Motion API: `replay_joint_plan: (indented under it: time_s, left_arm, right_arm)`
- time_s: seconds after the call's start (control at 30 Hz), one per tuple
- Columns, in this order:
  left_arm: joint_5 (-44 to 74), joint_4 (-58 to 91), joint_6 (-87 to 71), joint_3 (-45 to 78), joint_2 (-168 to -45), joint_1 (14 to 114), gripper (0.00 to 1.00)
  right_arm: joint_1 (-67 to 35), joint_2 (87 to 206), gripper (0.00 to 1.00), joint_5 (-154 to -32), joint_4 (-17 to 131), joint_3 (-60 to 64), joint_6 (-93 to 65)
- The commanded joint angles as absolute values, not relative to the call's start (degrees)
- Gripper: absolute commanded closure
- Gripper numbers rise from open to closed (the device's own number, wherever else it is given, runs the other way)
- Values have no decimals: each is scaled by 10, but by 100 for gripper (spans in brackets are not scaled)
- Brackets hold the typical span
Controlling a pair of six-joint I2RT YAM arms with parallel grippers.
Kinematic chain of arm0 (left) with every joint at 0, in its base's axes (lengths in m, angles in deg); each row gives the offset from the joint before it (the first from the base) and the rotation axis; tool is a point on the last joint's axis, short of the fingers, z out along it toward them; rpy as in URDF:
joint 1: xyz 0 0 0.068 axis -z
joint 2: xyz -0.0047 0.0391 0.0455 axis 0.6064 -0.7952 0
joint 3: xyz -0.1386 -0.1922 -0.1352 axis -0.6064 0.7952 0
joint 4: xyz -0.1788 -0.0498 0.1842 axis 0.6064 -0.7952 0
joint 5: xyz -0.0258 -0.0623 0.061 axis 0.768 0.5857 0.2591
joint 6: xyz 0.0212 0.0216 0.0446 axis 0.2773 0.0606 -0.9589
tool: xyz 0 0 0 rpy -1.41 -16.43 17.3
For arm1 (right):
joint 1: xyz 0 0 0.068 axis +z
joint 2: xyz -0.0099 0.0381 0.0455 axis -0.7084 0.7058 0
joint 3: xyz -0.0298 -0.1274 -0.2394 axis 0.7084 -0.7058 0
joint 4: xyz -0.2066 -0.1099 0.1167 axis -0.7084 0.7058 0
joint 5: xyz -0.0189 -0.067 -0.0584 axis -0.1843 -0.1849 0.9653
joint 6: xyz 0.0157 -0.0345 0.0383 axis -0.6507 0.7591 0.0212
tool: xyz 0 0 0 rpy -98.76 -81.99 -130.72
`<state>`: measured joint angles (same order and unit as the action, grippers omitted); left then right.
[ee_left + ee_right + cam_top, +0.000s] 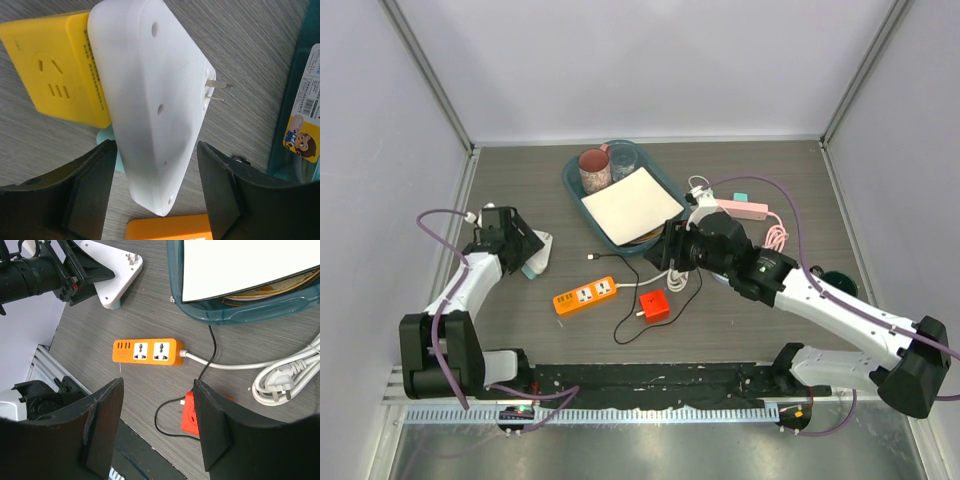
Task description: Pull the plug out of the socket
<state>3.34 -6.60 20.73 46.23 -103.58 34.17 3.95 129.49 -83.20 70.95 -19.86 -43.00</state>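
Note:
A white triangular plug adapter (150, 100) with bare metal prongs stands on edge between my left gripper's (156, 150) open fingers, with a gap on each side. A yellow cube socket (55, 70) lies right behind it. In the top view the left gripper (532, 250) sits at the adapter (542, 247), and the yellow cube is hidden. An orange power strip (586, 296) and a red cube socket (655, 307) with a black cable (155, 418) lie mid-table. My right gripper (157, 390) hovers open and empty near the front edge of the teal tray.
A teal tray (575, 185) at the back holds a cup, a glass and a white board. A pink power strip (742, 208) and a coiled white cord with a plug (285, 375) lie at the right. The orange strip (147, 351) has empty sockets.

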Motion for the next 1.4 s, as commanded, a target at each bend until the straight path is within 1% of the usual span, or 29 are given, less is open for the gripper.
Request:
replay_joint_plan:
  time_s: [0.0, 0.17, 0.2, 0.27, 0.3, 0.37, 0.4, 0.47, 0.53, 0.63, 0.67, 0.77, 0.8, 0.9, 1.0, 1.17, 1.27, 1.37]
  left_arm:
    - [50, -23, 203, 463, -1049, 337, 35]
    - [45, -24, 205, 466, -1050, 338, 50]
    - [39, -25, 206, 466, -1047, 338, 59]
    - [30, -34, 208, 463, -1046, 337, 69]
    - [27, -39, 208, 456, -1047, 338, 79]
    - [18, -54, 207, 447, -1050, 337, 88]
    - [15, -61, 205, 436, -1053, 338, 95]
    - [5, -87, 199, 423, -1058, 338, 100]
    - [-8, -127, 187, 398, -1060, 339, 100]
    - [-71, -193, 162, 360, -1053, 340, 100]
    - [-114, -210, 154, 348, -1050, 340, 100]
    - [-192, -277, 114, 301, -1045, 350, 100]
    - [-245, -292, 101, 280, -1045, 353, 100]
    - [-315, -342, 65, 252, -1057, 365, 100]
    - [-351, -371, 42, 242, -1078, 367, 100]
    - [-405, -393, 35, 252, -1125, 428, 100]
    - [-450, -415, 57, 245, -1159, 465, 100]
    - [-446, -432, 78, 234, -1197, 489, 100]
  right_arm:
    - [43, 1269, 37, -834, 690, -204, -419]
    - [44, 1257, 37, -831, 694, -212, -420]
    - [43, 1256, 37, -830, 695, -213, -420]
    - [43, 1253, 37, -830, 695, -216, -421]
    - [43, 1253, 37, -829, 696, -217, -421]
    - [43, 1250, 37, -828, 698, -219, -422]
    - [43, 1248, 37, -828, 698, -220, -422]
    - [43, 1246, 37, -827, 699, -223, -424]
    - [43, 1244, 37, -826, 700, -224, -425]
    - [43, 1244, 34, -823, 705, -221, -423]
    - [43, 1244, 33, -821, 707, -220, -423]
    - [43, 1247, 29, -813, 712, -217, -422]
    - [43, 1247, 29, -809, 713, -216, -423]
    - [43, 1250, 26, -806, 714, -215, -425]
    - [43, 1254, 24, -801, 714, -214, -428]
    - [42, 1254, 23, -794, 717, -211, -427]
    - [43, 1251, 23, -794, 721, -213, -429]
    - [43, 1247, 23, -792, 724, -216, -430]
